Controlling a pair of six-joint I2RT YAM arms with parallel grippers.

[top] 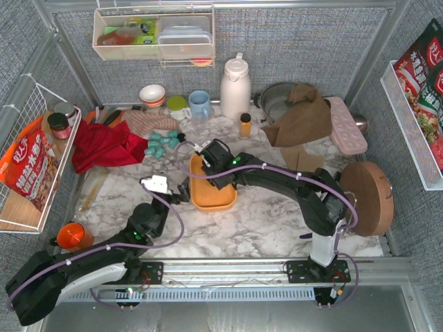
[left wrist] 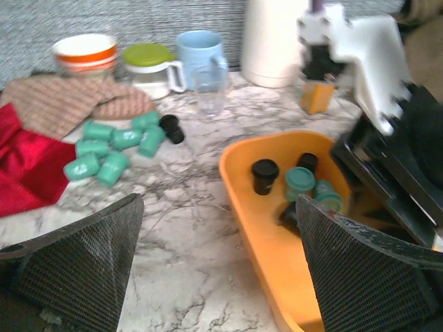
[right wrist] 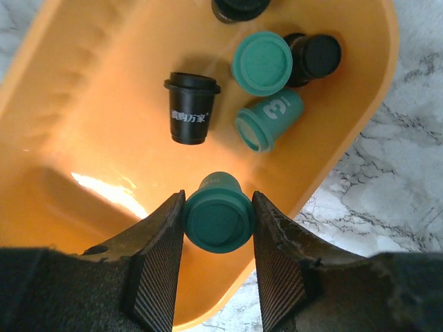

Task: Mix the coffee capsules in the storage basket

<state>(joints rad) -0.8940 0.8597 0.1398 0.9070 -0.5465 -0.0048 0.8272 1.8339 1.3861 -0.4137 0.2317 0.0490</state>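
The orange storage basket (top: 223,202) lies mid-table. My right gripper (right wrist: 217,220) hangs over its middle, shut on a teal coffee capsule (right wrist: 216,223) held lid toward the camera. Below it in the basket lie three black capsules and two teal ones (right wrist: 262,62). My left gripper (left wrist: 218,277) is wide open and holds nothing. It sits well above the marble at the basket's left rim (left wrist: 256,221), its right finger (left wrist: 367,277) over the basket. Several teal capsules (left wrist: 111,149) and one black capsule (left wrist: 172,128) lie loose on the table by the red cloth.
A red cloth (top: 104,146) and a woven mat lie at the left, behind them bowls, a blue mug (top: 200,104), a white thermos (top: 235,86) and an amber bottle (top: 245,124). A brown cloth (top: 301,117) and a round wooden board (top: 367,197) are at the right. An orange cup (top: 71,236) stands near left.
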